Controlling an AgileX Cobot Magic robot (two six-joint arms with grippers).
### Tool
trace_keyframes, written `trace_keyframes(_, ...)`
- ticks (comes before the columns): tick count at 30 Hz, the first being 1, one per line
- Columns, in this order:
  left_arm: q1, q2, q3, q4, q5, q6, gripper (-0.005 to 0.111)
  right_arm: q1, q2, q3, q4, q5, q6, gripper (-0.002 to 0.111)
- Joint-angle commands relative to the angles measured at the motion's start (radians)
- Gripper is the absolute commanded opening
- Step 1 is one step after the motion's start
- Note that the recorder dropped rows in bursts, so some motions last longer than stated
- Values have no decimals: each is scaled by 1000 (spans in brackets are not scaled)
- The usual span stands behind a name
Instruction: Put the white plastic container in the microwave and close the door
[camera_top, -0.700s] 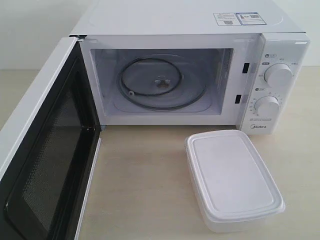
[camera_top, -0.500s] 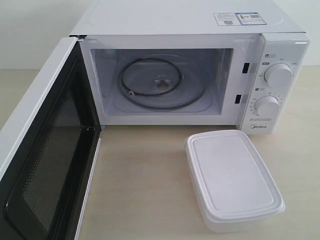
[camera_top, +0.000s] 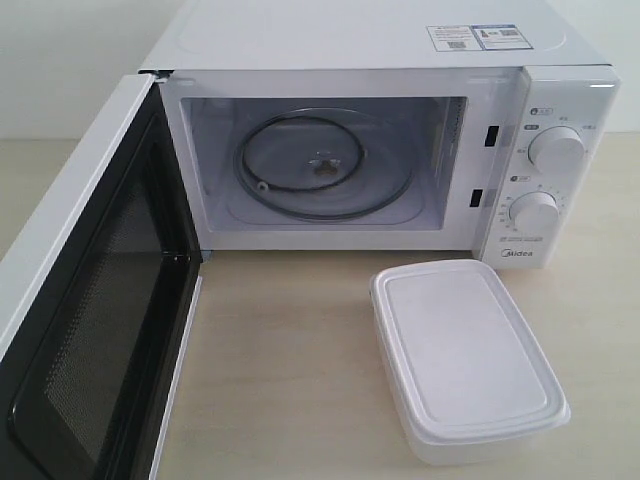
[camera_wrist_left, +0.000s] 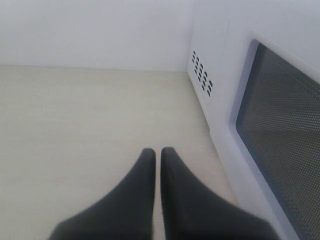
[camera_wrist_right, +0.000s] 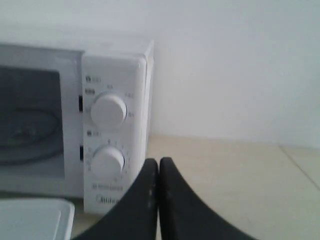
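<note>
The white plastic container (camera_top: 465, 355) sits lidded on the table in front of the microwave (camera_top: 380, 150), below its knobs. The door (camera_top: 85, 300) stands swung wide open to the left, mesh inner face showing. Inside, the glass turntable (camera_top: 322, 165) lies bare. Neither gripper shows in the exterior view. My left gripper (camera_wrist_left: 157, 152) is shut and empty, hovering over the table beside the door's outer window (camera_wrist_left: 280, 135). My right gripper (camera_wrist_right: 159, 162) is shut and empty, to the right of the knobs (camera_wrist_right: 107, 110); a corner of the container (camera_wrist_right: 35, 217) shows nearby.
A light wooden tabletop (camera_top: 290, 370) spreads in front of the microwave, between the open door and the container. A white wall (camera_wrist_right: 235, 65) stands behind. Vent holes (camera_wrist_left: 201, 72) mark the microwave's side.
</note>
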Motion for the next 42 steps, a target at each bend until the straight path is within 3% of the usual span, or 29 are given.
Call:
trace_keyframes(1, 3, -4, 4, -8, -1, 4, 4, 2, -5, -1, -3, -158, 0, 0)
trace_keyframes(8, 3, -4, 4, -8, -1, 4, 4, 2, -5, -1, 11, -371, 0, 0)
trace_keyframes(15, 3, -4, 4, -8, -1, 4, 4, 2, 10, -59, 114, -334, -130, 0)
trace_keyframes(24, 3, -4, 4, -8, -1, 4, 4, 2, 388, -165, 221, -385, -220, 0)
trace_keyframes(31, 3, -4, 4, -8, -1, 4, 4, 2, 715, -165, 221, -674, -218, 0)
trace_keyframes(36, 3, -4, 4, -8, -1, 4, 4, 2, 814, -165, 221, -834, -180, 0)
trace_keyframes(42, 3, -4, 4, -8, -1, 4, 4, 2, 821, -165, 230, -868, -86, 0)
